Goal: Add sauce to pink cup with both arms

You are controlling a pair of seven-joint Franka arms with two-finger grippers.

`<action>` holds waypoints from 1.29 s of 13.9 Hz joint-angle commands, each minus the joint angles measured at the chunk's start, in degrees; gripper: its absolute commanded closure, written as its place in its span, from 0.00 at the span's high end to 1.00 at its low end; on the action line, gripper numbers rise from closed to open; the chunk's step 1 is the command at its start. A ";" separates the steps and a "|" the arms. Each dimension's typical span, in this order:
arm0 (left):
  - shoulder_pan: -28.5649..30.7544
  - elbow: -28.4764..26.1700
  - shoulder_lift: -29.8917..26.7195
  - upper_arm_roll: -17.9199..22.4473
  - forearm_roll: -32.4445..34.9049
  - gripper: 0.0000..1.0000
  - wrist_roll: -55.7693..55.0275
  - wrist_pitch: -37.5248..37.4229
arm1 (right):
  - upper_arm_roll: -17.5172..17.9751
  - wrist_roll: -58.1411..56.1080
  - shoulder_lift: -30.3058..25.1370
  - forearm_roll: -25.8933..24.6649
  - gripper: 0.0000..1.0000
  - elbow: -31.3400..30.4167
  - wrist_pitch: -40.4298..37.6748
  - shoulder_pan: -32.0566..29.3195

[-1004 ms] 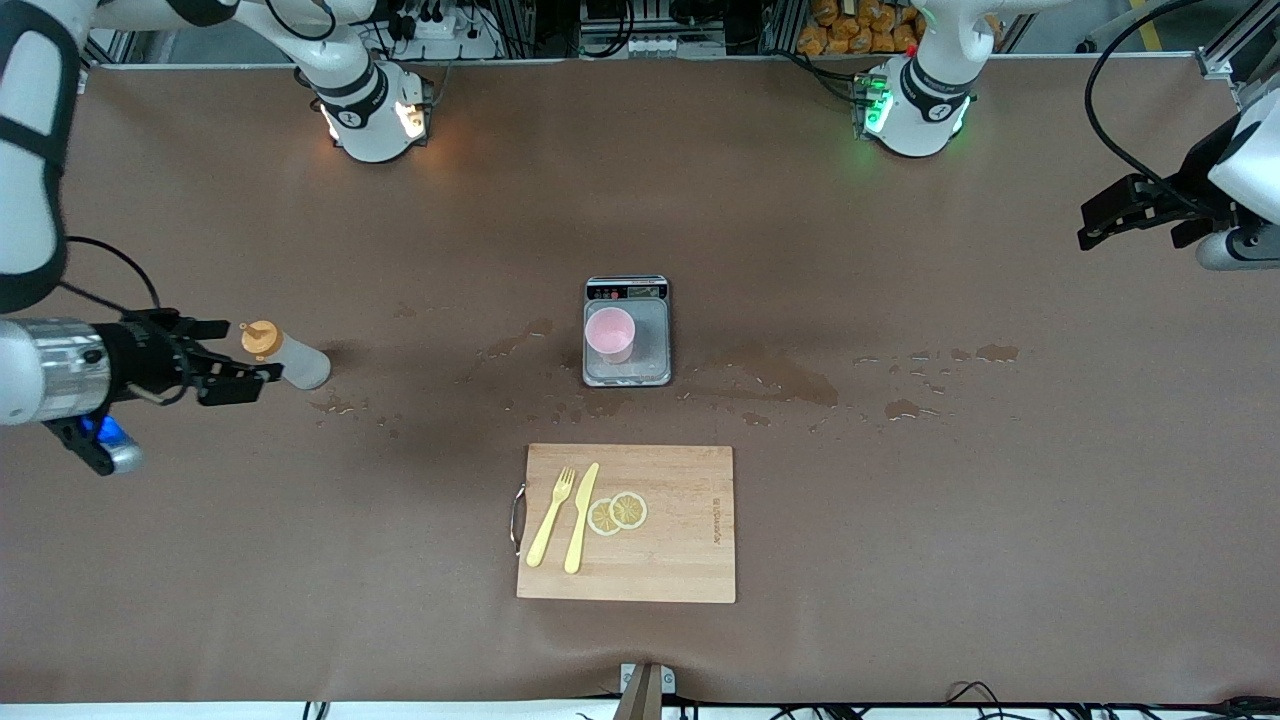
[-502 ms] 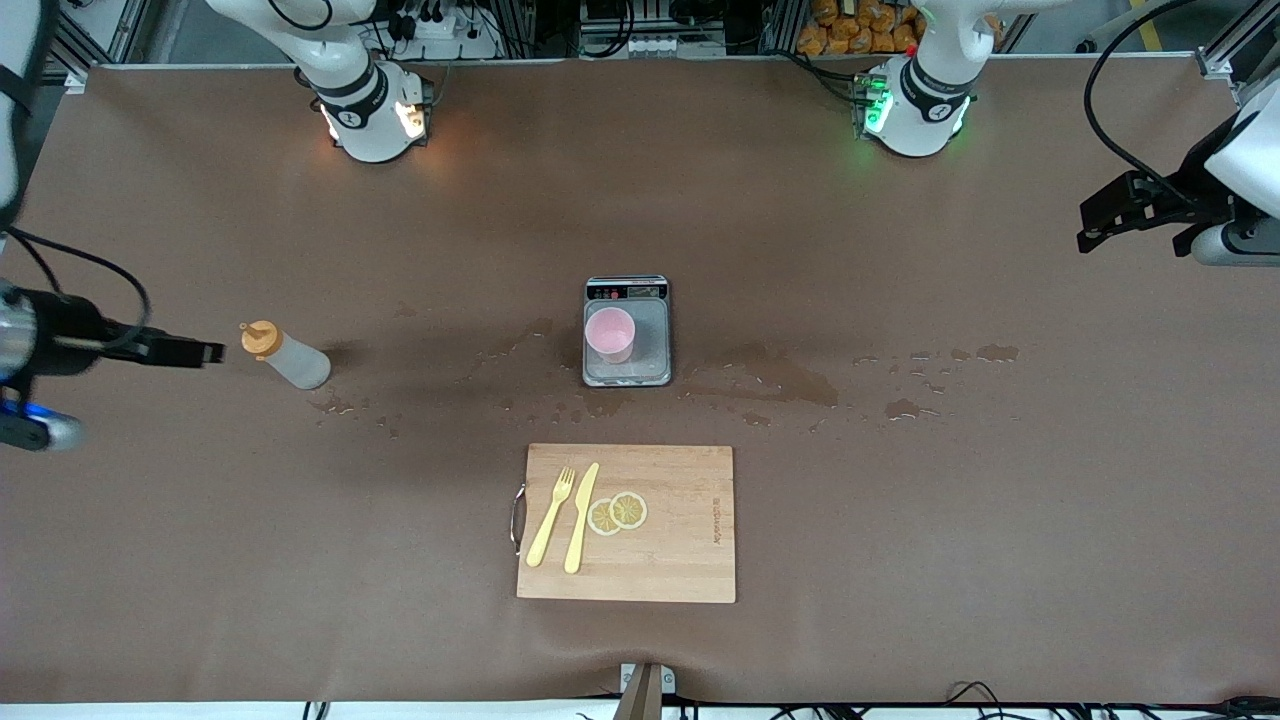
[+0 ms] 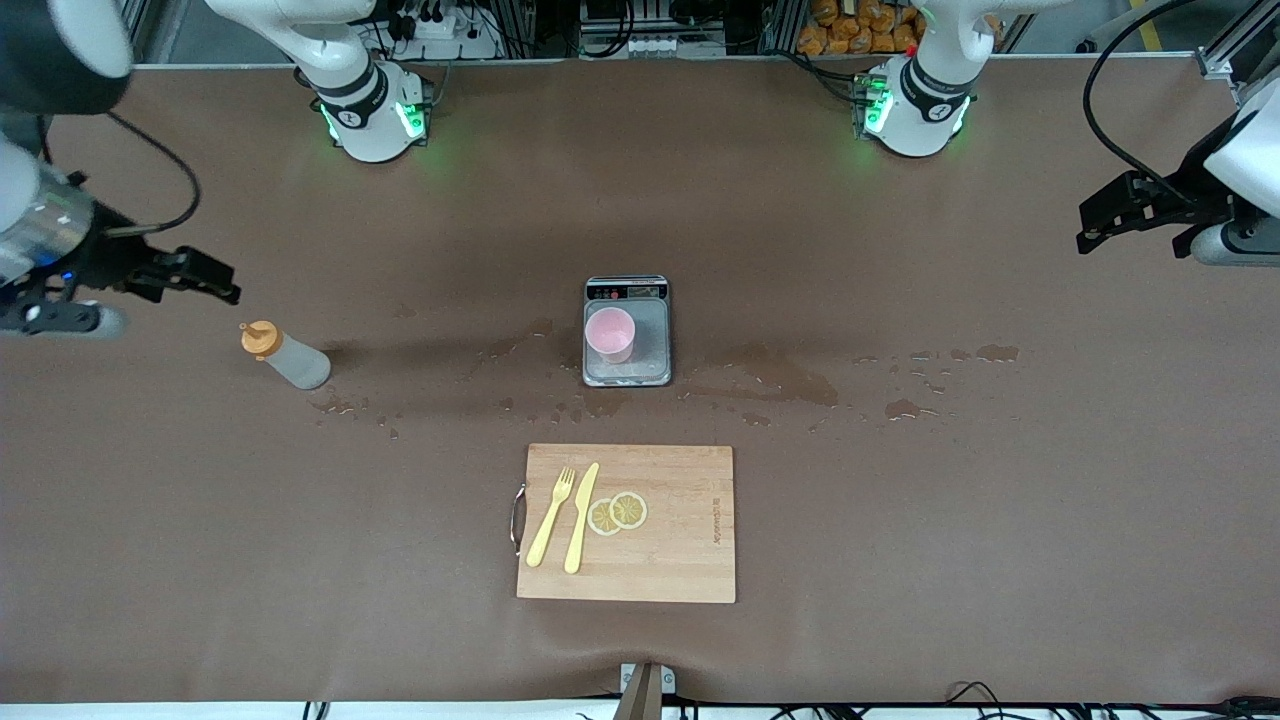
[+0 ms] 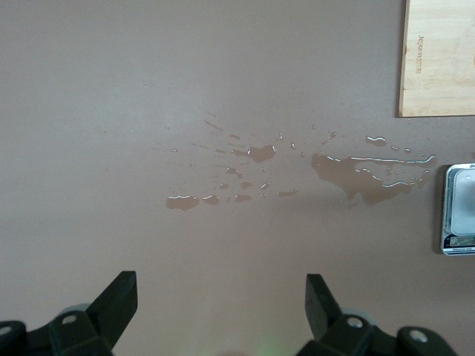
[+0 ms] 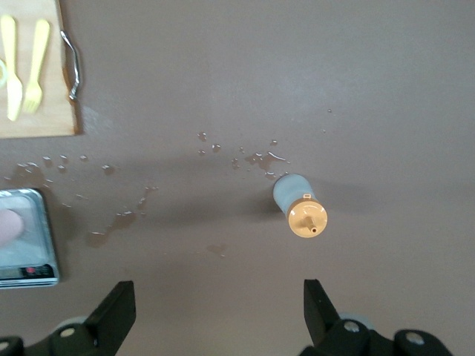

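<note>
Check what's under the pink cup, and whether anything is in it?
The pink cup stands on a small kitchen scale, toward its right-arm side. The scale rests on the table. The cup's inside looks plain pink; any sauce in it can't be made out.

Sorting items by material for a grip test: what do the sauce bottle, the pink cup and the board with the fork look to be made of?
The sauce bottle: likely soft plastic, translucent greyish body, opaque orange cap. The pink cup: probably plastic, plain, matte, pale pink. The cutting board: wood, visible grain, metal handle. The fork: seemingly plastic, uniformly pale yellow.
</note>
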 commanded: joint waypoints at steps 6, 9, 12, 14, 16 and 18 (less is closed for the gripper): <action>0.02 -0.21 -0.53 0.04 0.46 1.00 0.92 0.36 | -0.37 -0.99 1.87 -3.10 1.00 4.17 1.91 -0.09; 0.02 -0.30 -0.53 0.04 0.37 1.00 0.92 0.36 | -0.37 -1.61 2.58 -4.51 1.00 4.45 2.00 0.00; 0.02 -0.21 -0.71 -0.05 0.20 1.00 0.92 0.36 | -0.37 -1.26 3.20 -4.43 1.00 4.97 2.00 0.18; 0.02 -0.21 -0.62 0.04 0.28 1.00 0.92 0.36 | -0.45 -1.60 3.20 -4.51 1.00 5.41 2.00 -0.08; 0.02 -0.21 -0.53 0.04 0.28 1.00 0.92 0.36 | -0.46 -1.52 3.20 -4.43 1.00 5.33 1.91 -0.26; 0.11 -0.21 -0.53 0.04 0.28 1.00 0.92 0.36 | -0.46 -1.43 3.20 -4.51 1.00 5.42 1.91 -0.18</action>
